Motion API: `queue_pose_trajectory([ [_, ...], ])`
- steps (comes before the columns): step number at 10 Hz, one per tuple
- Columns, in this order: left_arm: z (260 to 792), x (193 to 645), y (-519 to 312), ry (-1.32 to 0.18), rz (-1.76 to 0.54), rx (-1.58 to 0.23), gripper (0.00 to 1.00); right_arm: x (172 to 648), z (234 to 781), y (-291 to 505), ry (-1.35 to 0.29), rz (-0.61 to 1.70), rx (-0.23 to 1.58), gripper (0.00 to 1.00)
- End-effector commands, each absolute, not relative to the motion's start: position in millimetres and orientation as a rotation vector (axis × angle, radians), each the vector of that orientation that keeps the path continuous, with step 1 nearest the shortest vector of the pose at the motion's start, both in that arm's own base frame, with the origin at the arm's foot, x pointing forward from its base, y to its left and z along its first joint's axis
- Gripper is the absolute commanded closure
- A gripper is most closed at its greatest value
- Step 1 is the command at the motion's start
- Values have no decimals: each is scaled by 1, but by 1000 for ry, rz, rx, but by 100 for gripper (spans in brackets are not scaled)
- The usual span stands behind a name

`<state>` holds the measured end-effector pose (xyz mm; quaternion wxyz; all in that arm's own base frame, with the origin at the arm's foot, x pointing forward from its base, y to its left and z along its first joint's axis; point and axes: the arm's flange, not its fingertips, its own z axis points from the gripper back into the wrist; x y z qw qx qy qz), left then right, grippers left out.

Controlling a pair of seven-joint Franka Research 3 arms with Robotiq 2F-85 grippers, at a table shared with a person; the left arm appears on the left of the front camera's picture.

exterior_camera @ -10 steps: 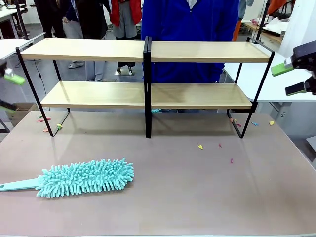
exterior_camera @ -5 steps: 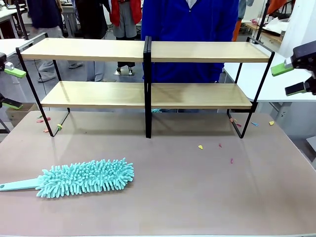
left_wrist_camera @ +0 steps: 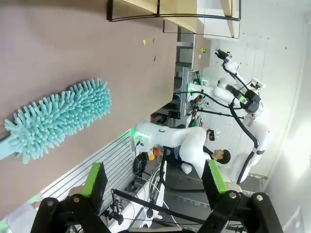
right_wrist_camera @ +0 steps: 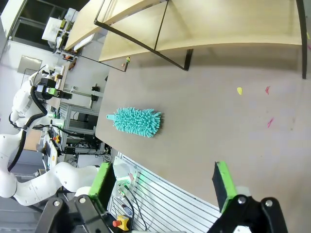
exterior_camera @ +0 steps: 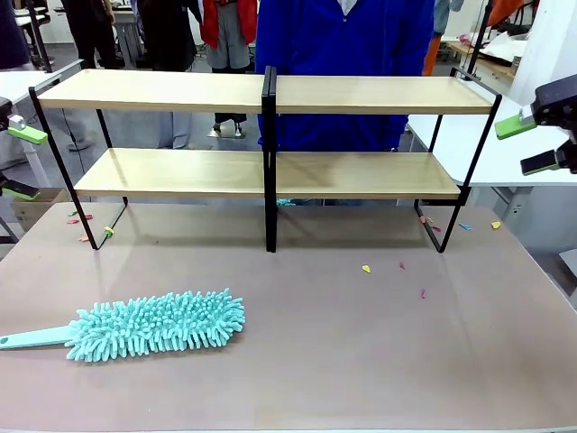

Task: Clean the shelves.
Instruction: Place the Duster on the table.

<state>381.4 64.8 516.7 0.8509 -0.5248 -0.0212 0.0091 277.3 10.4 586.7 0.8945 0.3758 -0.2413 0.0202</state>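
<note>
The shelves stand across the far half of the grey-brown table, two light-wood boards in a thin black frame with a black post at the middle. A person in a blue top stands just behind the shelves, at their middle.

In front of the shelves and toward their left end, a turquoise duster lies flat on the table, well apart from the frame, its pale handle pointing away to the left edge. Small coloured scraps lie on the table in front of the shelves' right half, and more sit by the left foot of the frame.

The left gripper hangs off the left end of the shelves, its green-padded fingers spread wide and holding nothing. The right gripper hangs off the right end, level with the gap between the two boards, fingers likewise spread and empty. No readable writing or label shows on any of these things.
</note>
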Motion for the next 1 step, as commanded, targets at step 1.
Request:
queue_pose_trajectory([
  [1, 516, 380, 66, -60, 8, -1101, 0, 279, 588, 10, -509, 64, 800, 0],
])
